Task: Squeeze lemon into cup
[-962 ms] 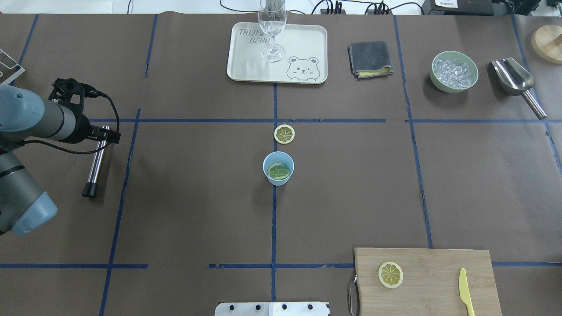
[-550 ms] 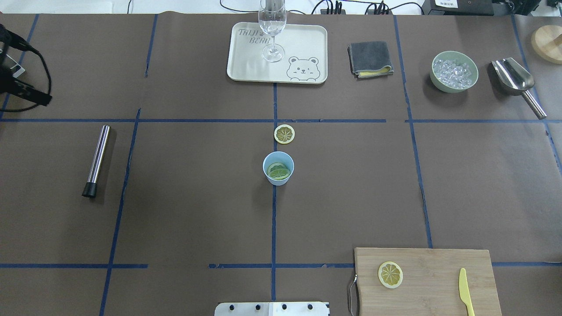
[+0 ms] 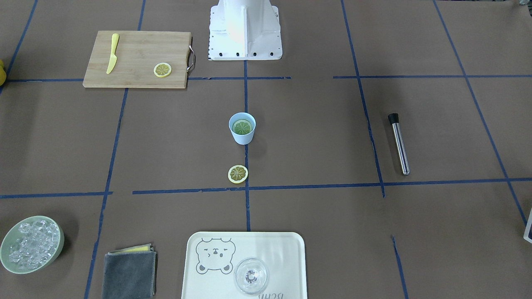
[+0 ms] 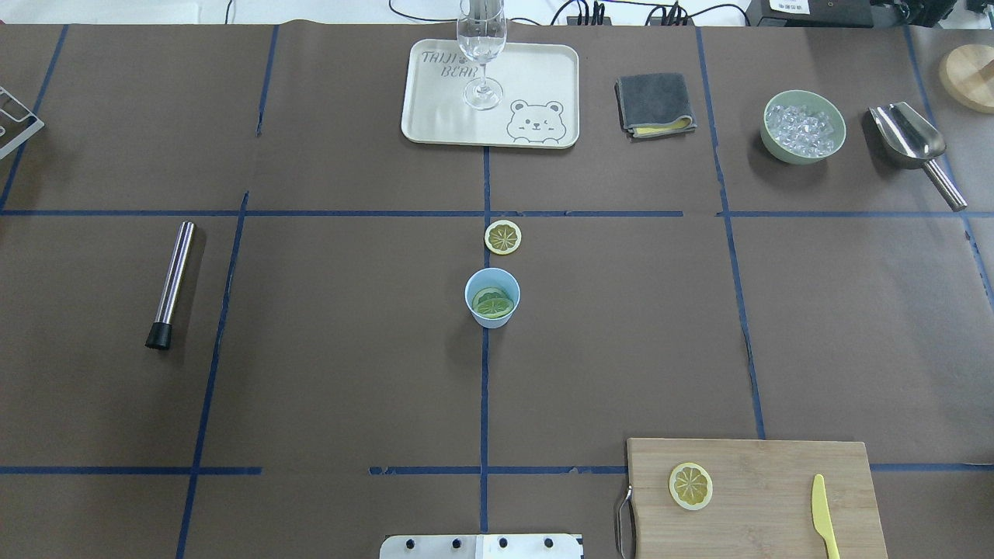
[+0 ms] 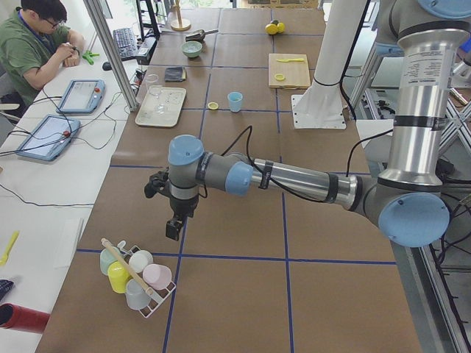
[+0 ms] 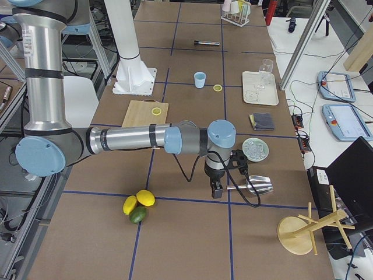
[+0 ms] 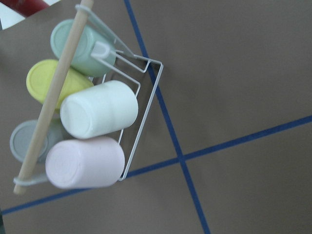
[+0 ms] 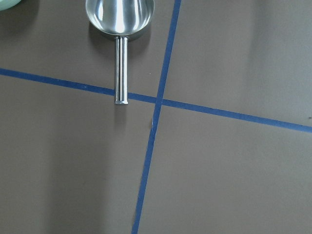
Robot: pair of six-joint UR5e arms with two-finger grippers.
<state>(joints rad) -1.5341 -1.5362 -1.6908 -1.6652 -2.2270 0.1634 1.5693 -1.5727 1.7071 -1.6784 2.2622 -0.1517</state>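
The light-blue cup (image 4: 492,298) (image 3: 242,128) stands upright at the table's middle with a lime slice (image 4: 494,303) lying inside it. A lemon slice (image 4: 503,237) (image 3: 238,174) lies flat just beyond the cup. A second lemon slice (image 4: 690,486) rests on the cutting board (image 4: 769,466). Whole lemons (image 6: 140,201) sit near the right end. My left gripper (image 5: 173,228) hangs over a rack of cups, far from the blue cup. My right gripper (image 6: 214,189) hovers by the scoop. Both show only in side views, so I cannot tell if they are open or shut.
A steel muddler (image 4: 171,283) lies at left. At the far side are a tray (image 4: 536,70) with a stemmed glass (image 4: 482,46), a folded cloth (image 4: 655,105), a bowl of ice (image 4: 803,126) and a metal scoop (image 4: 912,144) (image 8: 119,19). A yellow knife (image 4: 823,516) lies on the board. The cup rack (image 7: 141,112) sits at the left end.
My left arm has swung away from the muddler to the left and has left the overhead view. The cup and the lemon slices have not moved.
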